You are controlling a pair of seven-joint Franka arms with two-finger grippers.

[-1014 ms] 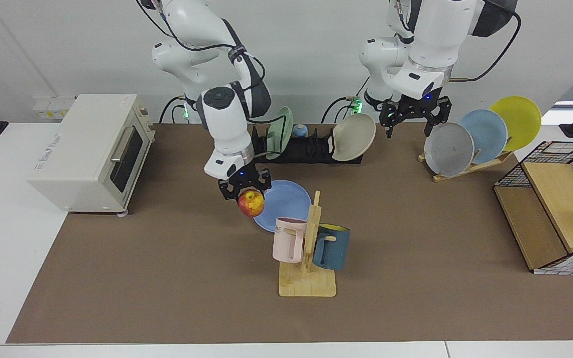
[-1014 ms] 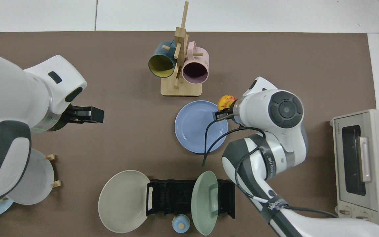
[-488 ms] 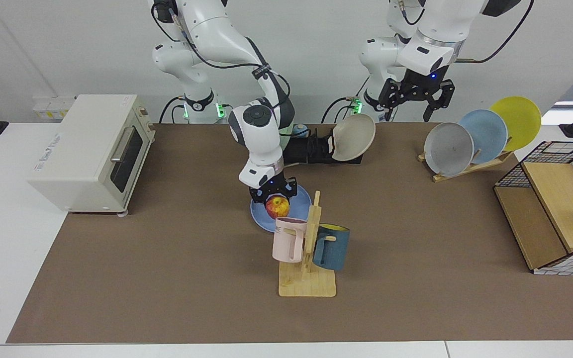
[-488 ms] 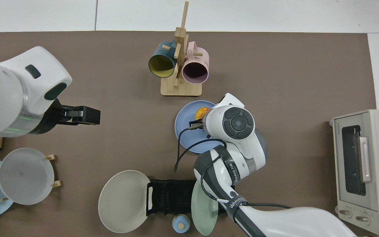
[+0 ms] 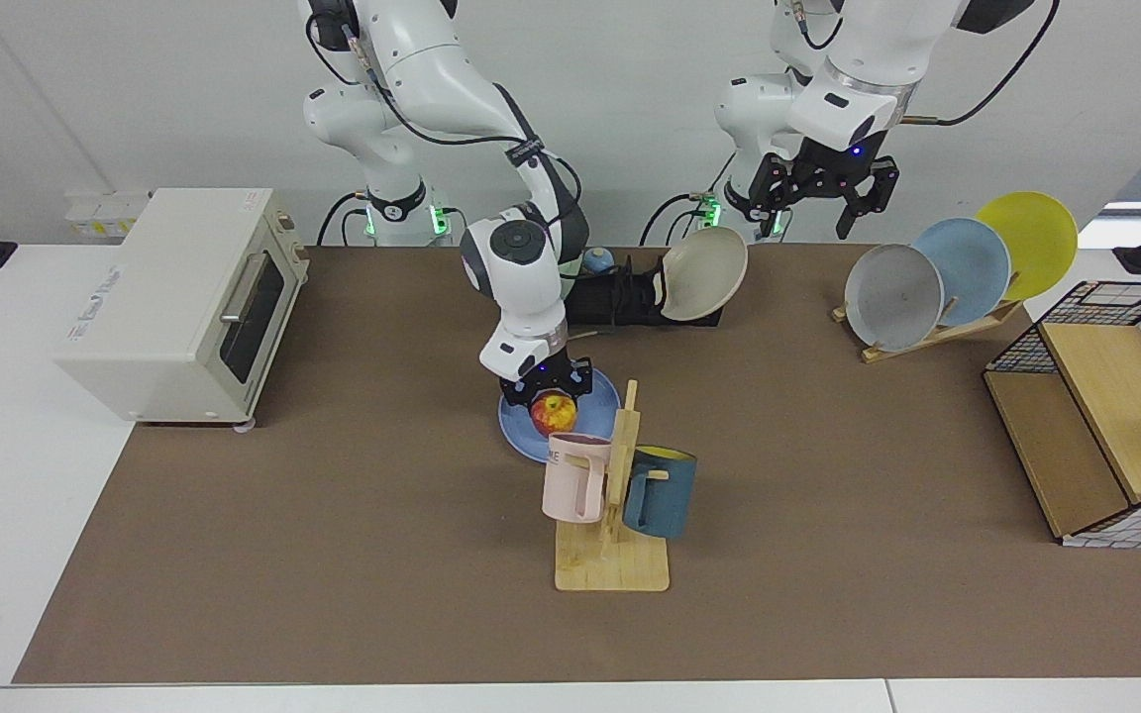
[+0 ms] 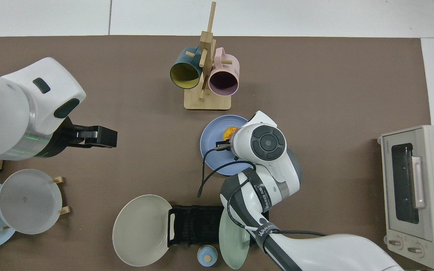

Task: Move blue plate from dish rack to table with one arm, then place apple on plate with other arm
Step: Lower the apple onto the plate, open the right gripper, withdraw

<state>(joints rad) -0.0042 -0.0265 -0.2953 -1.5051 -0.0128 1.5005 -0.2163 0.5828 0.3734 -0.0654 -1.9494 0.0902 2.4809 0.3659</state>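
The apple point(image 5: 555, 408) sits low over the blue plate point(image 5: 516, 434) on the surface point(image 5: 333, 515), clamped in the right gripper point(image 5: 549, 393); from above the arm hides most of the apple and part of the plate. The left gripper point(image 5: 821, 190) waits raised, fingers spread, near the dish rack point(image 5: 620, 299)

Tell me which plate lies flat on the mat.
The blue plate under the right tool; the beige plate, the green plate and the others lean in racks.

Right gripper point(image 5: 548, 388) holds the apple point(image 5: 555, 408) over the blue plate point(image 5: 523, 428).
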